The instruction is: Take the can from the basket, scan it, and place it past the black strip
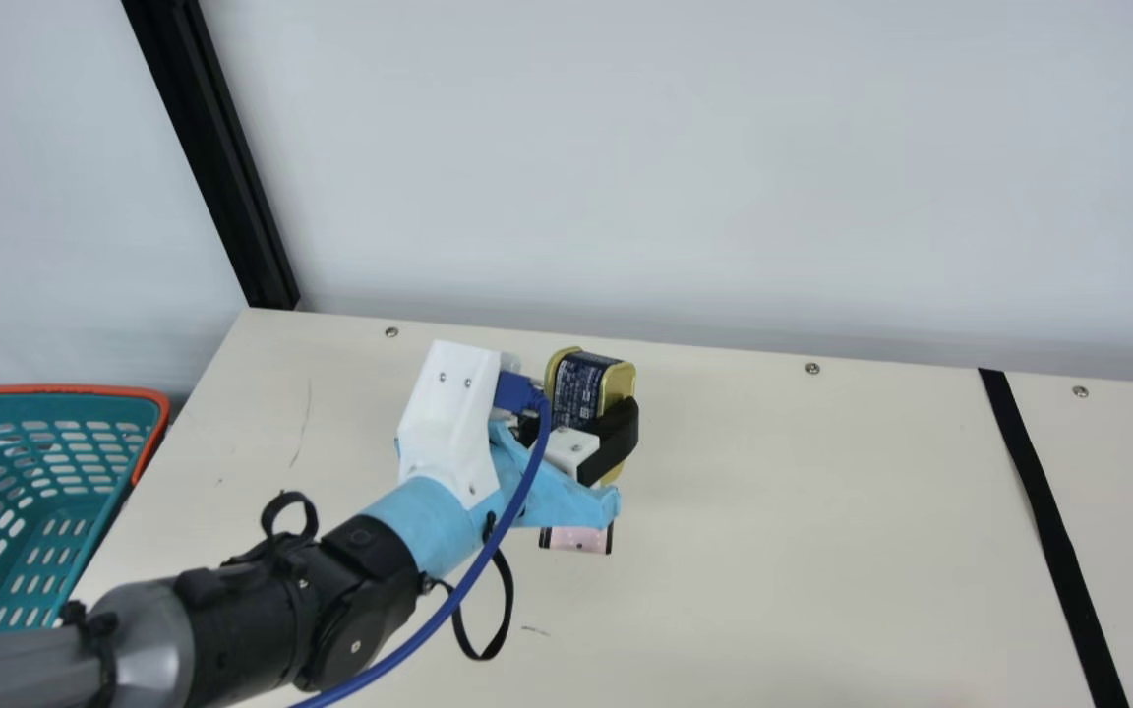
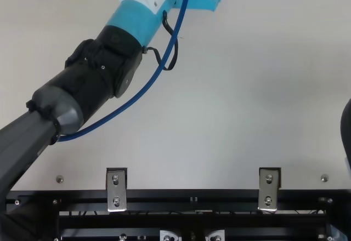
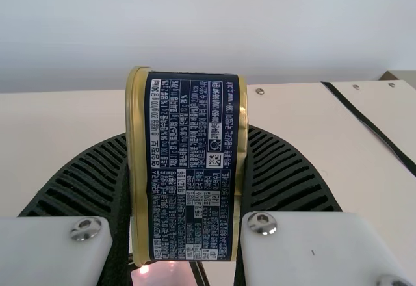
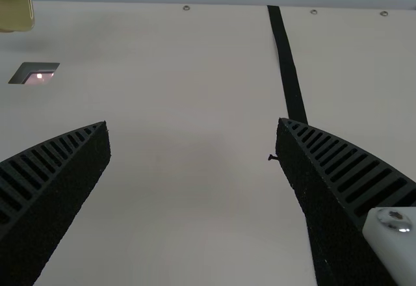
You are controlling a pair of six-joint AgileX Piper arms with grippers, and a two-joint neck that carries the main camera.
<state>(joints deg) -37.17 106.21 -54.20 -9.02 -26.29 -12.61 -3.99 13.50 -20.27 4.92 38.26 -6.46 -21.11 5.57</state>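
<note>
In the main view my left gripper point(image 1: 581, 428) is shut on the can point(image 1: 581, 385), a gold-rimmed tin with a dark blue label, held above the table. The left wrist view has the can point(image 3: 188, 169) upright between the ribbed fingers of my left gripper point(image 3: 185, 195), its printed label facing the camera. Under it lies the pinkish scanner window point(image 1: 576, 538), partly hidden by the gripper. My right gripper point(image 4: 193, 127) stands open with bare table between its fingers. The black strip point(image 1: 1048, 521) runs across the table at the main view's right.
The teal basket point(image 1: 45, 393) with an orange rim stands at the main view's left. A pale wall rises behind the table point(image 1: 822, 511), with a black post point(image 1: 222, 167) at the back left corner. A blue cable point(image 1: 468, 580) hangs along my left arm.
</note>
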